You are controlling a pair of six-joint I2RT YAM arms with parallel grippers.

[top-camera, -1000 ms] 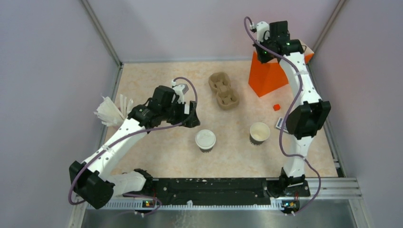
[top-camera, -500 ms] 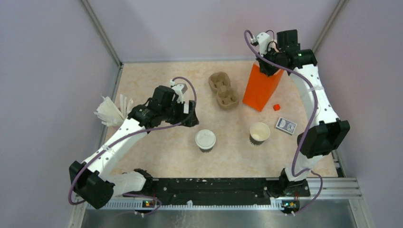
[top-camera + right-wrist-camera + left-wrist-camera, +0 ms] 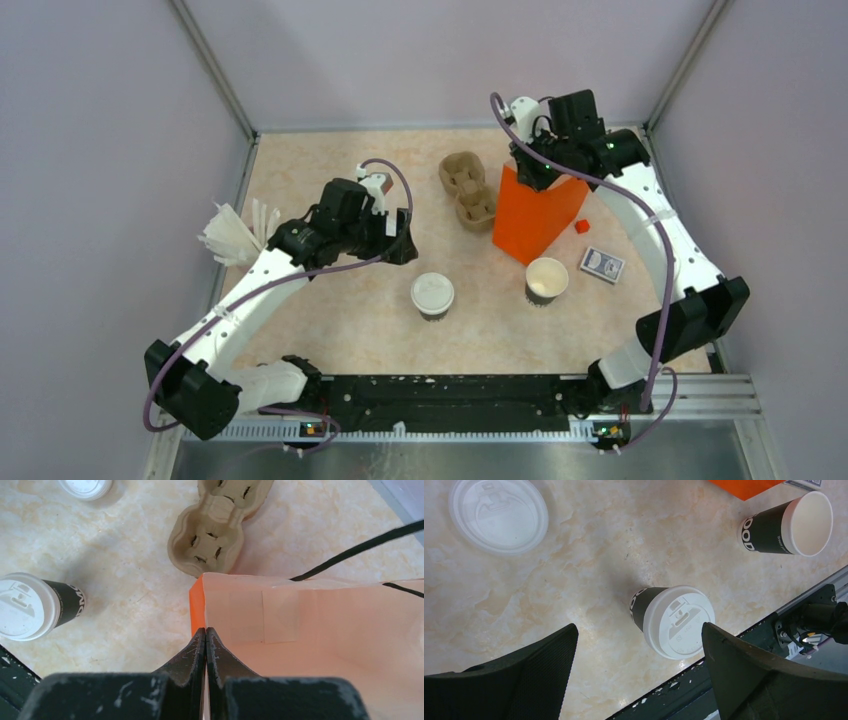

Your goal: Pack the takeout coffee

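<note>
The orange bag (image 3: 535,215) stands on the table (image 3: 340,325), its rim pinched in the closed right hand (image 3: 206,635). Well left of the bag, the left hand (image 3: 639,627) hangs wide open, holding nothing. The lidded takeout coffee (image 3: 432,294) stands upright, left of the bag, untouched.
</note>
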